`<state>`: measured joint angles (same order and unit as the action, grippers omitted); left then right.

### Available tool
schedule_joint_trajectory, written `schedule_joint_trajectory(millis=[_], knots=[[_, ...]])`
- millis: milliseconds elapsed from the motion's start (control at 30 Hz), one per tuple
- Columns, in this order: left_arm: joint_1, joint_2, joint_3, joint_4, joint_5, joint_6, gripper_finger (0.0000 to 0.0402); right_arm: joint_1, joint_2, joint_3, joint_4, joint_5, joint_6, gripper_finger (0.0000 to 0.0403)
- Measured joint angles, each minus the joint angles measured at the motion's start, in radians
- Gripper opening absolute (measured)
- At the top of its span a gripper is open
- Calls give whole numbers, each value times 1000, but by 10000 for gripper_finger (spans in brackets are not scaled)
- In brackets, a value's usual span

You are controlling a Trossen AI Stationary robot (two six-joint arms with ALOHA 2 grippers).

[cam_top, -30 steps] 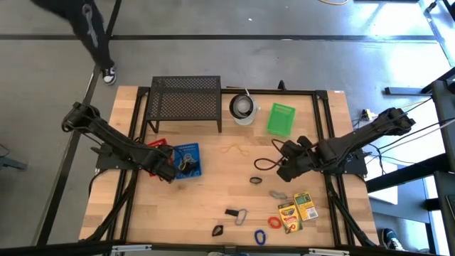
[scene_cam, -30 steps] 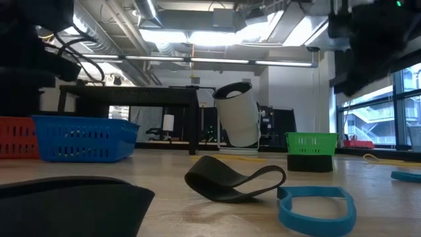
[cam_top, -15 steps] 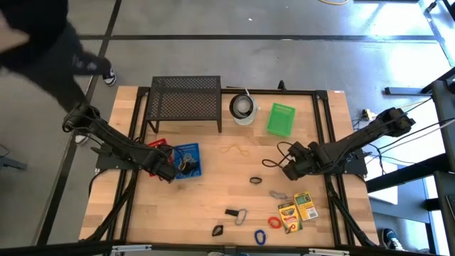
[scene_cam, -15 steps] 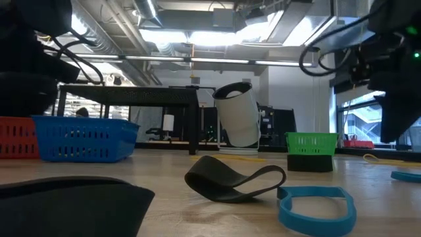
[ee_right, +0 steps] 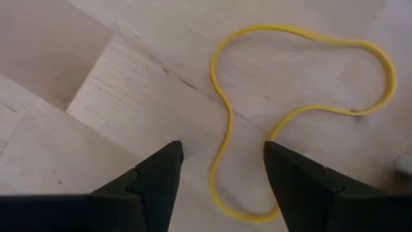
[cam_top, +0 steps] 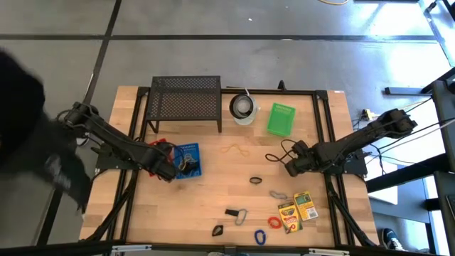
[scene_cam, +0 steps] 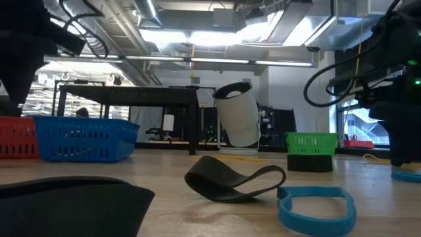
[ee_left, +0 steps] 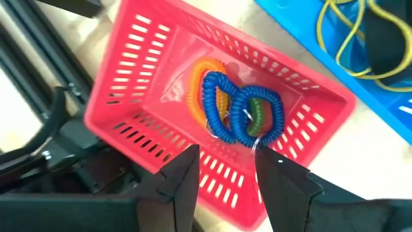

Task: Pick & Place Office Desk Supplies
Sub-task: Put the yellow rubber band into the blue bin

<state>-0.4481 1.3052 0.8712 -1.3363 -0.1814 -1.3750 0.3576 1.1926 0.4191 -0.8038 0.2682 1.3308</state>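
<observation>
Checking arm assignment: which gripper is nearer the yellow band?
Right. The right gripper is open, its fingers straddling the yellow band on the table. The left gripper is over the red basket, across the table.

1. The red basket (ee_left: 161,96) has slotted walls and holds blue (ee_left: 225,116), orange (ee_left: 205,77) and green (ee_left: 257,109) coiled bands.
2. The blue basket (scene_cam: 82,138) shows a slotted grid.
3. A yellow rubber band (ee_right: 302,109) lies on the pale wood-grain counter (ee_right: 116,96).
4. The crayon boxes (cam_top: 297,210) are yellow-green.
5. The rack (cam_top: 185,99) is black mesh.
6. The green basket (cam_top: 280,119) is bright green.
7. The left hand (ee_left: 222,187) and right hand (ee_right: 222,187) are dark.
</observation>
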Motion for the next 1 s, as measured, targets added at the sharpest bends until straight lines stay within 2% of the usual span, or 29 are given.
schedule_joint_trajectory(millis=[300,467,800,933,1000], knots=[[-37,0,120,-91,-15,1,145,-10,0,0,14,-33,-40,188],[-62,0,191,-113,-71,1,145,-11,0,-1,47,-56,-120,154],[-115,0,280,-111,-238,2,145,-11,1,-2,72,-70,-154,52],[-121,0,282,-104,-271,2,145,-10,1,-1,78,-72,-164,12],[-121,0,282,-104,-274,2,145,-10,1,-1,78,-72,-164,5]])
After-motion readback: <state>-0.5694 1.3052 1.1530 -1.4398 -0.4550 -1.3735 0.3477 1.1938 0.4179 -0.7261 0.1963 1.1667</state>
